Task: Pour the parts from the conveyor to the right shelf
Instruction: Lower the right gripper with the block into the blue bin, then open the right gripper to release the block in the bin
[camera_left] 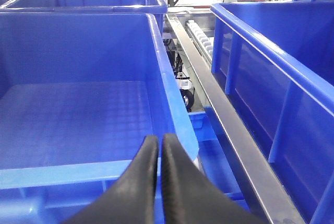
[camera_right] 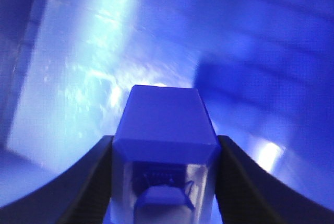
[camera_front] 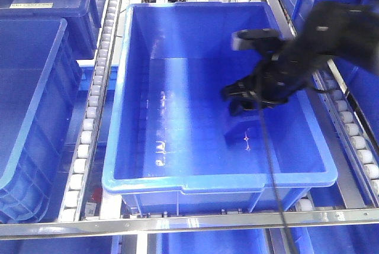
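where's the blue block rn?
The small blue plastic block sits between the right gripper fingers, inside the large blue plastic crate on the roller rack, toward its right side in the front view.

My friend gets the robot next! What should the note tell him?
Right gripper: shut on the blue part, down inside the middle crate on the shelf.
Left gripper: shut, holding nothing, beside another crate.
Done: the part has reached the crate.
Left: let go of it and lift the right arm out.
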You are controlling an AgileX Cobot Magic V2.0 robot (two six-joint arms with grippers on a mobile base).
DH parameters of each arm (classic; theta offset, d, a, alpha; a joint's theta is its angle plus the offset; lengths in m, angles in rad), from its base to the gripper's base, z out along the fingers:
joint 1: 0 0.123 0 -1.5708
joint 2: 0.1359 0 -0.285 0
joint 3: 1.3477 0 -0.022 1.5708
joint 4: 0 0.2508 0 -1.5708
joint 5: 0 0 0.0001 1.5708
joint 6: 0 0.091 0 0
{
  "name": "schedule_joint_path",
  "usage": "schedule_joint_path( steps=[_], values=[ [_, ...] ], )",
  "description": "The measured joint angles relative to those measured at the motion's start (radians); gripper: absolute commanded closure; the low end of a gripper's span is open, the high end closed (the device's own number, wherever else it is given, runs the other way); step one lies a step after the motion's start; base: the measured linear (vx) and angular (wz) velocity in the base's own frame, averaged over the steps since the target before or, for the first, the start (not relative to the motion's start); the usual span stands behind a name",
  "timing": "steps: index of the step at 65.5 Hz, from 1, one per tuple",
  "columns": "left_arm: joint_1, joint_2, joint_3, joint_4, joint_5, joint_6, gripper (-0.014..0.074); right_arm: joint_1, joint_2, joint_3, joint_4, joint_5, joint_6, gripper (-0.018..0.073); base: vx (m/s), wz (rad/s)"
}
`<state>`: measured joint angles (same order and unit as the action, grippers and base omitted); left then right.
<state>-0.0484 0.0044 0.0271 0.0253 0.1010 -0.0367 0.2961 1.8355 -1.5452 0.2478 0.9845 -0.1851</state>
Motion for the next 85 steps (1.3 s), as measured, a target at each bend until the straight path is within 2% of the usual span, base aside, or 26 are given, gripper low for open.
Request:
schedule_joint_path(
  steps=[22, 41, 50, 64, 68, 73, 85],
  values=[
    [0.0, 0.0, 0.0, 0.0, 0.0, 0.0, 0.0603, 0.003, 0.249, -0.251, -0.045, 0.143, 0.008, 0.0563, 0.0, 0.0],
    [0.0, 0.0, 0.0, 0.0, 0.0, 0.0, 0.0603, 0.003, 0.337, -0.304, -0.072, 0.178, 0.008, 0.0543, 0.0, 0.0],
    [0.0, 0.0, 0.0, 0.0, 0.0, 0.0, 0.0603, 0.003, 0.337, -0.307, -0.072, 0.181, 0.008, 0.043, 0.0, 0.0],
    [0.0, 0.0, 0.0, 0.0, 0.0, 0.0, 0.0603, 0.003, 0.337, -0.307, -0.072, 0.181, 0.008, 0.0045, 0.0, 0.0],
    [0.0, 0.0, 0.0, 0.0, 0.0, 0.0, 0.0603, 0.003, 0.341, -0.307, -0.072, 0.181, 0.008, -0.0024, 0.0, 0.0],
    [0.0, 0.0, 0.0, 0.0, 0.0, 0.0, 0.0603, 0.003, 0.344, -0.306, -0.073, 0.181, 0.008, -0.0069, 0.0, 0.0],
    [0.0, 0.0, 0.0, 0.0, 0.0, 0.0, 0.0603, 0.003, 0.324, -0.306, -0.073, 0.182, 0.031, -0.0039, 0.0, 0.0]
  ],
)
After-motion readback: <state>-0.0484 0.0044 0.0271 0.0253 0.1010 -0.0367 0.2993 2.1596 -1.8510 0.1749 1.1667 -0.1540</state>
